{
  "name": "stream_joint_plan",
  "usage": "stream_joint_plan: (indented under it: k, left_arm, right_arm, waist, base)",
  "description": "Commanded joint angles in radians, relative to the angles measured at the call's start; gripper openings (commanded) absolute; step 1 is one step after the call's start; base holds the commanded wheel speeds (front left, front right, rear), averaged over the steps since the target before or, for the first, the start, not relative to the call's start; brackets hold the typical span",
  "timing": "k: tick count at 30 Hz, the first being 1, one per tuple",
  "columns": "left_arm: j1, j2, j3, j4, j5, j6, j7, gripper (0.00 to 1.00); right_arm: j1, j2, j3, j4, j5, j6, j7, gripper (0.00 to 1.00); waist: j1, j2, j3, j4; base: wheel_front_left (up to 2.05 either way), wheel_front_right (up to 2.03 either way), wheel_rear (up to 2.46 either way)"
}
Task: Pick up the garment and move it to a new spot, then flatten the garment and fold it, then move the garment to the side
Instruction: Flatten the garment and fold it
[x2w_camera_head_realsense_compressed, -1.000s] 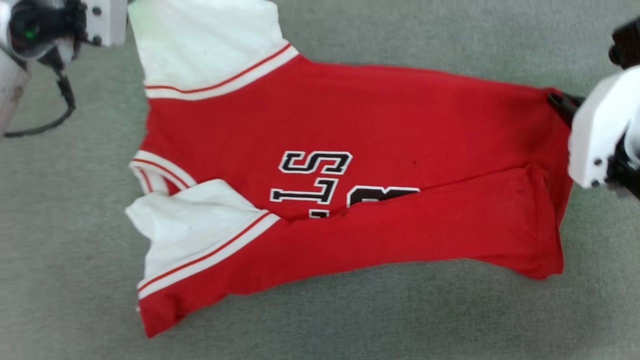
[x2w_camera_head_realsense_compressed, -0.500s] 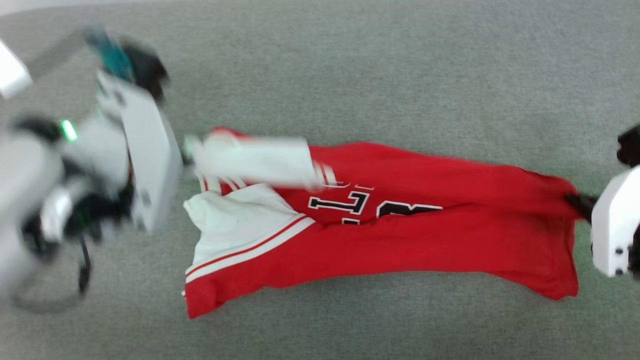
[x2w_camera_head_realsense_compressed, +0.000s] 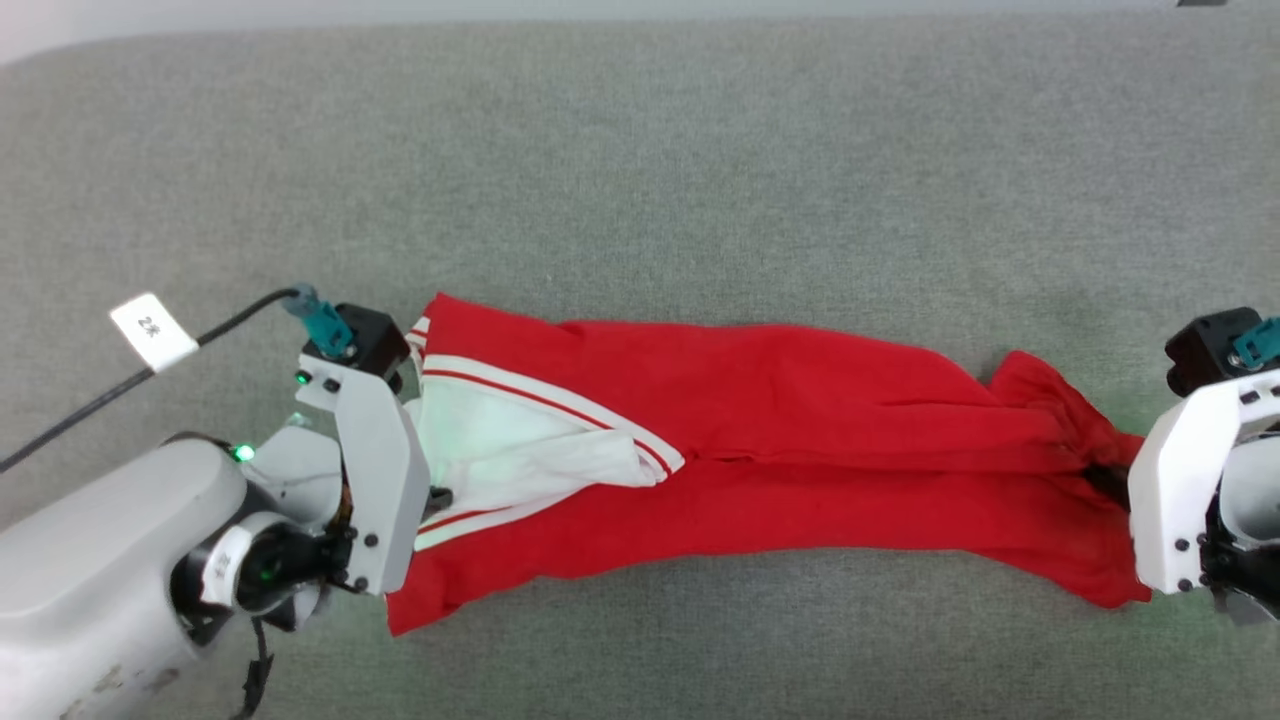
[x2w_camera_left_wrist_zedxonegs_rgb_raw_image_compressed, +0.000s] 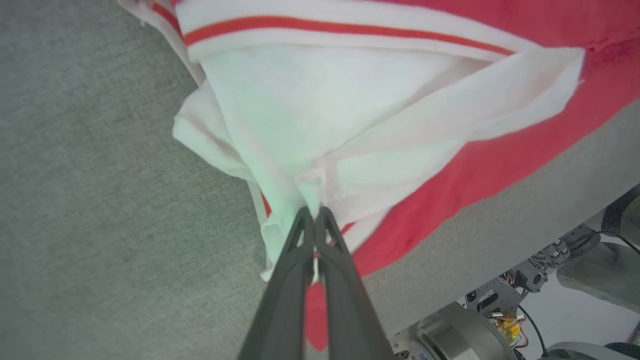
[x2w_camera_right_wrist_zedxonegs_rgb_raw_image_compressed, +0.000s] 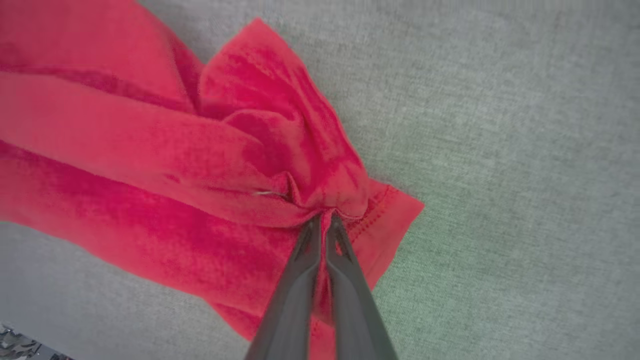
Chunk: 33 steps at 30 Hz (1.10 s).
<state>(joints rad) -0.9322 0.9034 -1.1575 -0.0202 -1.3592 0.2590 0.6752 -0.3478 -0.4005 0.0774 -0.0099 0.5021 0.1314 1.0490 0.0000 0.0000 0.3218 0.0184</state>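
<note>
The garment (x2w_camera_head_realsense_compressed: 800, 420) is lying stretched out long across the grey surface (x2w_camera_head_realsense_compressed: 700, 150), doubled over along its length. The left pincer (x2w_camera_left_wrist_zedxonegs_rgb_raw_image_compressed: 315, 214) is clenching its white end and the right pincer (x2w_camera_right_wrist_zedxonegs_rgb_raw_image_compressed: 324, 218) is pinching the bunched red end: 2 tight grips, well apart.
</note>
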Motion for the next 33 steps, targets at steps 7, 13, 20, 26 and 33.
stream_joint_plan:
  k: [7, 13, 20, 26, 33]
  left_arm:
    - [0.033, -0.024, 0.017, 0.054, -0.026, -0.046, -0.041, 1.00]
    - [0.071, 0.004, 0.038, 0.017, -0.027, -0.028, -0.111, 1.00]
    - [0.167, 0.063, 0.090, -0.067, -0.012, -0.002, -0.309, 1.00]
    - [0.268, 0.103, 0.140, -0.115, 0.017, 0.019, -0.535, 1.00]
    - [0.384, 0.132, 0.184, -0.140, 0.032, 0.044, -0.765, 1.00]
  right_arm:
    - [-0.031, 0.007, 0.007, 0.031, 0.014, -0.002, -0.028, 1.00]
    - [-0.015, 0.028, -0.017, 0.025, 0.047, -0.002, -0.022, 1.00]
    - [0.018, 0.056, -0.106, 0.020, 0.033, -0.002, -0.026, 1.00]
    - [0.039, 0.069, -0.194, 0.056, 0.006, -0.002, -0.034, 1.00]
    - [0.045, 0.078, -0.262, 0.142, -0.008, -0.002, -0.012, 1.00]
  waist:
    - [0.0000, 0.0000, -0.073, 0.004]
    - [0.0000, 0.0000, -0.132, 0.012]
    - [0.0000, 0.0000, -0.179, 0.021]
    - [0.0000, 0.0000, -0.193, 0.040]
    - [0.0000, 0.0000, -0.193, 0.067]
  base:
    - [0.00, 0.00, 0.00]
    - [0.00, 0.00, 0.00]
    - [0.00, 0.00, 0.00]
    - [0.00, 0.00, 0.00]
    - [0.00, 0.00, 0.00]
